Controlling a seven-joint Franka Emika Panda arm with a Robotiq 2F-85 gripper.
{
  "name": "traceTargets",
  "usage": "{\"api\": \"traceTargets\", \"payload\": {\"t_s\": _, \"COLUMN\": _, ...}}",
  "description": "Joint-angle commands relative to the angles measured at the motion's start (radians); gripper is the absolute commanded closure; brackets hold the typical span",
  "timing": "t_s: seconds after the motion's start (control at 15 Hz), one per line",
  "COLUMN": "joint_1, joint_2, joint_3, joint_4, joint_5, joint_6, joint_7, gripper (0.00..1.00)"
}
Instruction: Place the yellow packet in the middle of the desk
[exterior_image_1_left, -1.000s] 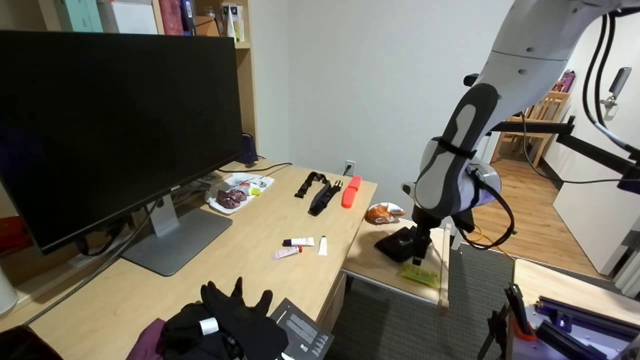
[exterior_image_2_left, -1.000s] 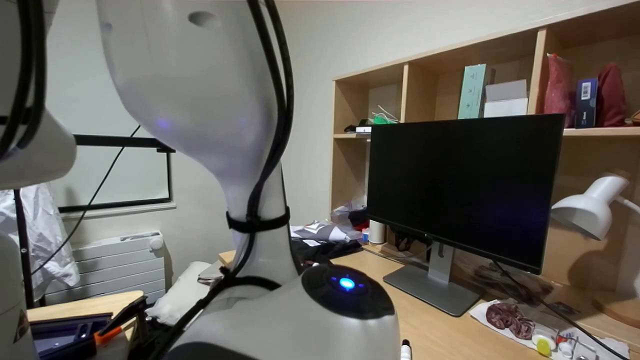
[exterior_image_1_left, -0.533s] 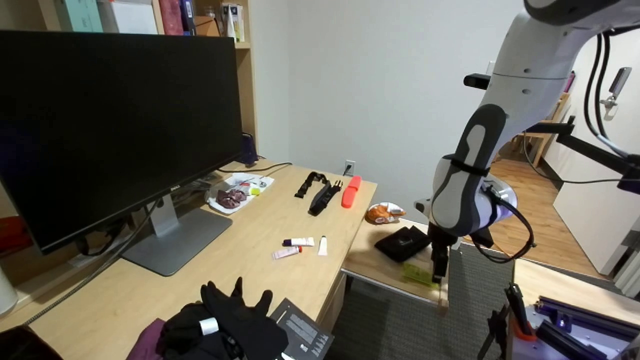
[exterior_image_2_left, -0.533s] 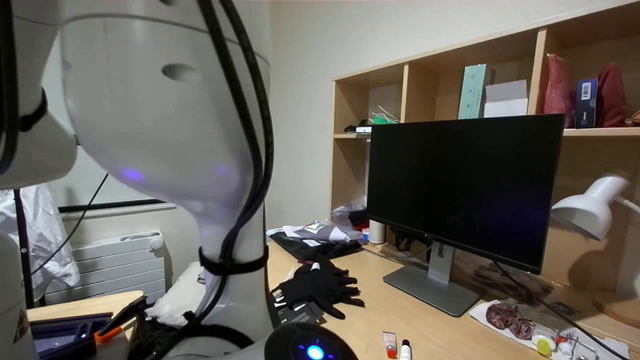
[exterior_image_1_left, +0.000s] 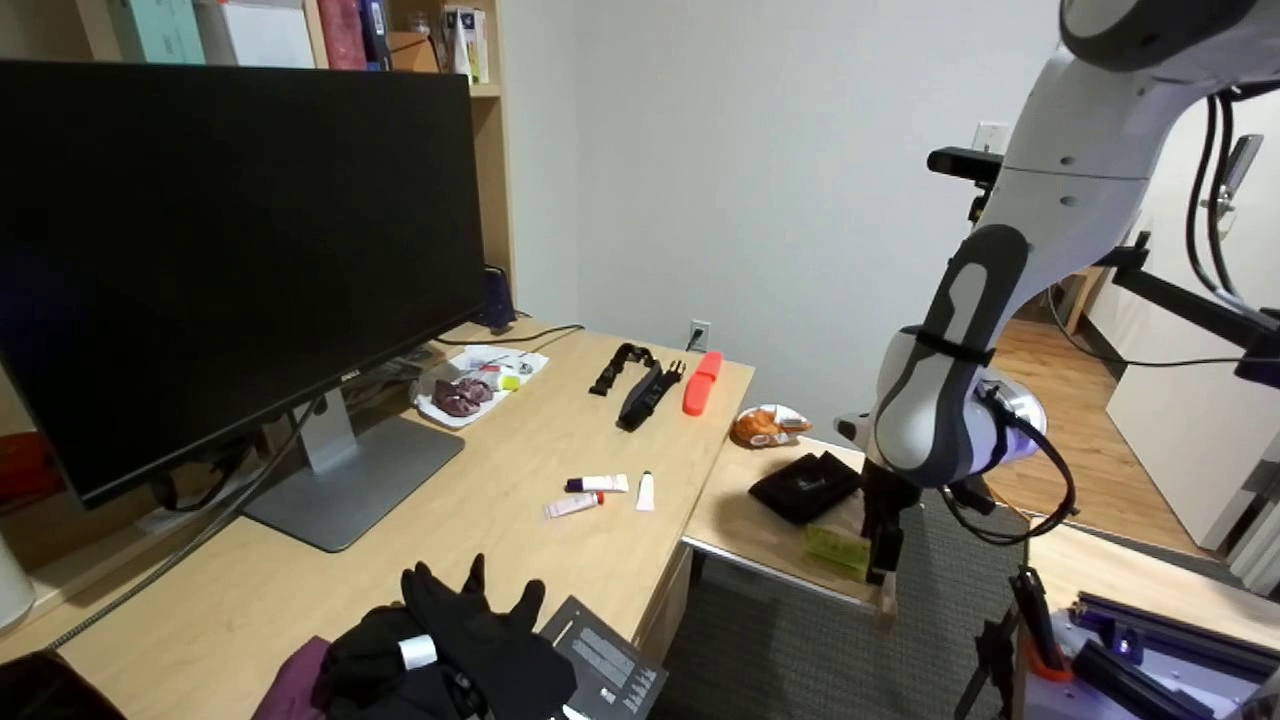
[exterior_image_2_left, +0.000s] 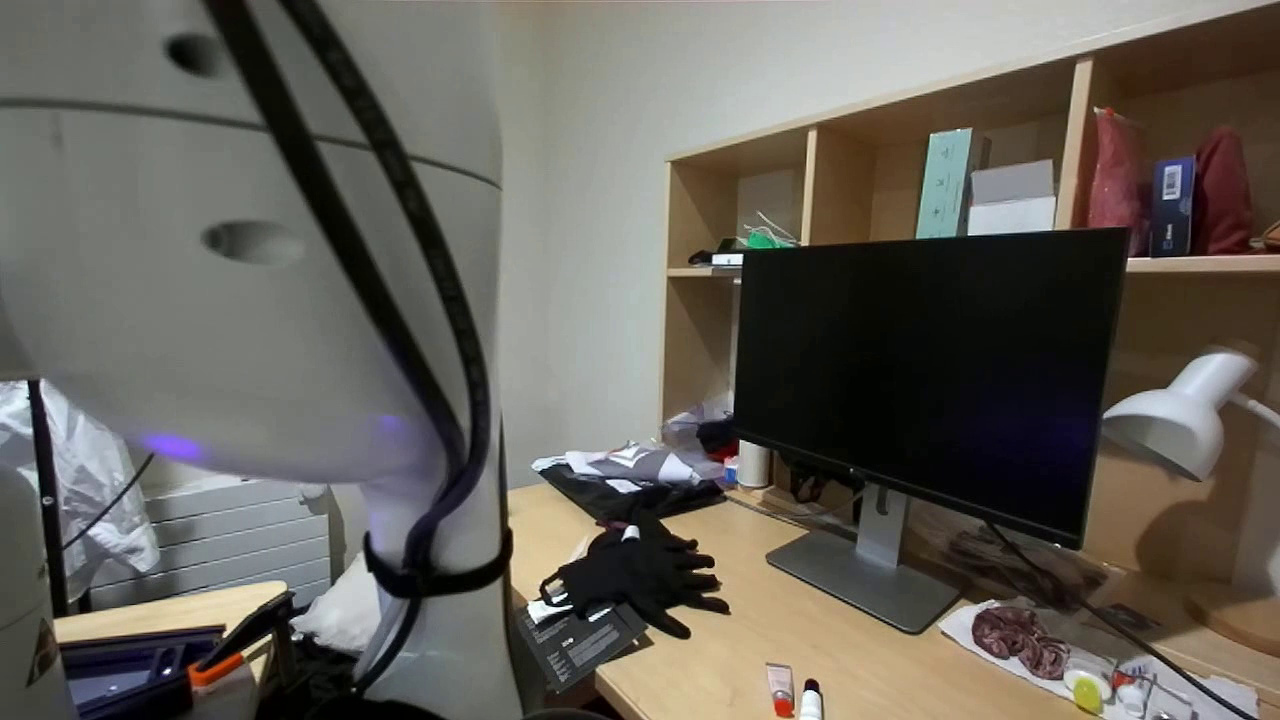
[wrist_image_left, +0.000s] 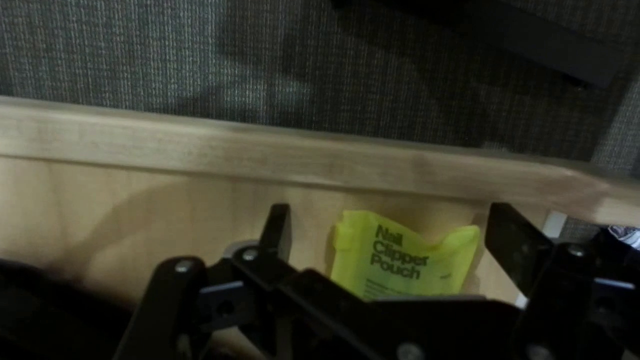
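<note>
The yellow packet (wrist_image_left: 405, 255) lies on a low light-wood board below the desk, its lower part hidden behind my gripper's body in the wrist view. It also shows in an exterior view (exterior_image_1_left: 836, 550), its right end covered by the gripper. My gripper (wrist_image_left: 389, 215) is open, one finger on each side of the packet, with gaps to both. In an exterior view my gripper (exterior_image_1_left: 882, 575) points down at the packet; its height above the board is hard to tell. The desk (exterior_image_1_left: 520, 450) is the larger, higher light-wood top; it shows in an exterior view too (exterior_image_2_left: 740, 650).
A raised wooden lip (wrist_image_left: 300, 155) runs along the low board's edge, close to the packet. A black pouch (exterior_image_1_left: 805, 488) and an orange-white package (exterior_image_1_left: 770, 427) lie nearby. Several tubes (exterior_image_1_left: 598, 484), black gloves (exterior_image_1_left: 480, 640) and a monitor (exterior_image_1_left: 240, 270) are on the desk.
In an exterior view my gripper has moved right and downward, from above the packet's left part to its right end. The packet appears to stay in place.
</note>
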Motion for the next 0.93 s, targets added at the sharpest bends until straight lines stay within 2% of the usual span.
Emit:
{"api": "traceTargets", "payload": {"t_s": 0.0, "joint_1": -0.087, "joint_2": 0.028, "joint_3": 0.050, "joint_4": 0.011, "joint_5": -0.042, "joint_6": 0.042, "joint_7": -0.058, "gripper": 0.00}}
{"api": "traceTargets", "payload": {"t_s": 0.27, "joint_1": -0.150, "joint_2": 0.034, "joint_3": 0.094, "joint_4": 0.013, "joint_5": -0.058, "joint_6": 0.053, "joint_7": -0.093, "gripper": 0.00}}
{"api": "traceTargets", "payload": {"t_s": 0.73, "joint_1": -0.160, "joint_2": 0.029, "joint_3": 0.112, "joint_4": -0.003, "joint_5": -0.077, "joint_6": 0.079, "joint_7": -0.117, "gripper": 0.00}}
{"api": "traceTargets", "payload": {"t_s": 0.8, "joint_1": -0.158, "joint_2": 0.031, "joint_3": 0.115, "joint_4": -0.007, "joint_5": -0.082, "joint_6": 0.092, "joint_7": -0.118, "gripper": 0.25}}
{"api": "traceTargets", "payload": {"t_s": 0.87, "joint_1": -0.148, "joint_2": 0.034, "joint_3": 0.114, "joint_4": -0.008, "joint_5": -0.091, "joint_6": 0.104, "joint_7": -0.116, "gripper": 0.26}}
